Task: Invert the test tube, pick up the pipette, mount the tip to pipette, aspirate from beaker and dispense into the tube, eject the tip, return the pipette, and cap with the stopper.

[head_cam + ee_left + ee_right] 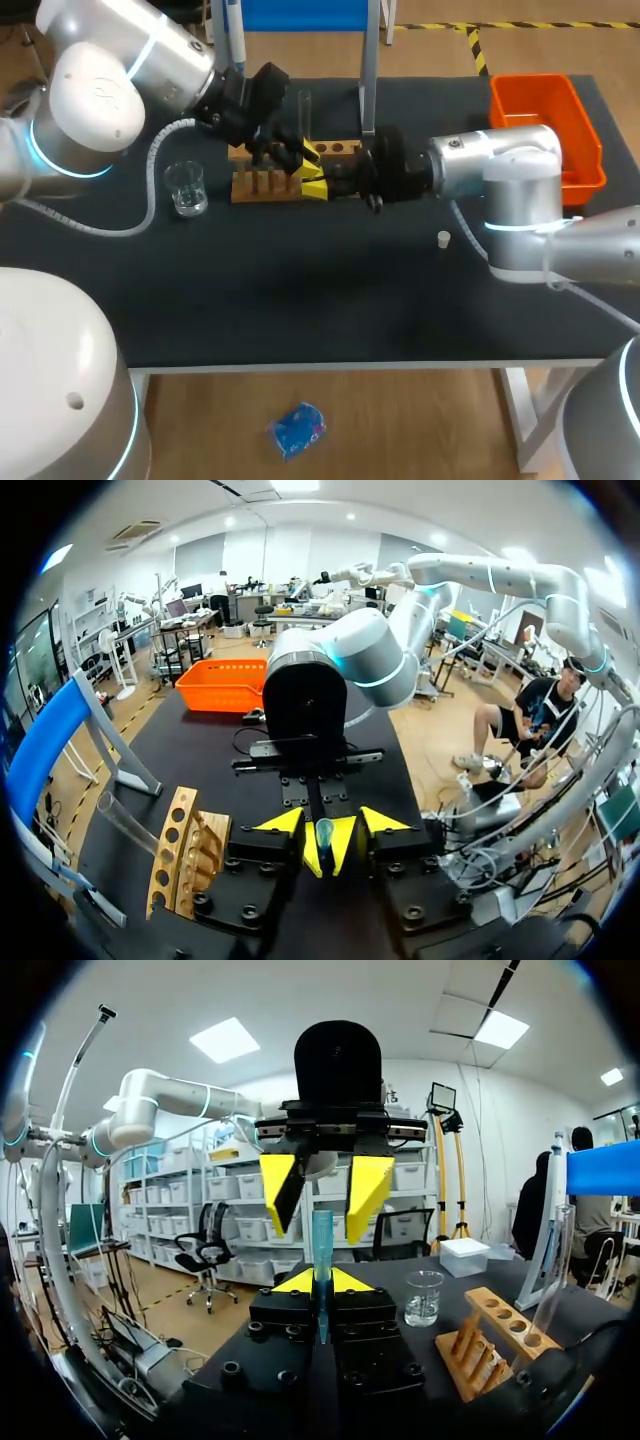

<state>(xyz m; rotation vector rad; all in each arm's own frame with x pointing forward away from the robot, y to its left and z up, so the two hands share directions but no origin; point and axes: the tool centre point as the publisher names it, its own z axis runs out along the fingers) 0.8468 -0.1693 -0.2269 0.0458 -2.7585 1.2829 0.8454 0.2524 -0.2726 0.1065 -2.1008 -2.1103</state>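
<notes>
Tabletop (300,300) in black cloth, seen from above, with two robot arms meeting over its middle. The left arm (100,90) comes in from the left and the right arm (510,180) from the right. An orange bin (545,125) sits at the far right corner. A wooden rack (265,185) stands just behind the meeting grippers, and a clear test tube (304,112) stands upright in it. The blue pipette (231,40) hangs on its stand at the rear edge. A glass beaker (186,187) stands left of the rack, apart from it.

The right gripper (320,1280) has its yellow tips pinched together on a slim teal pipette tip (320,1245), which stands upright above them. The left gripper (325,1190) faces it with its fingers partly open, one on each side of the tip's upper end, neither touching. A small white stopper (443,238) lies on the cloth near the right arm, well apart from the rack.
</notes>
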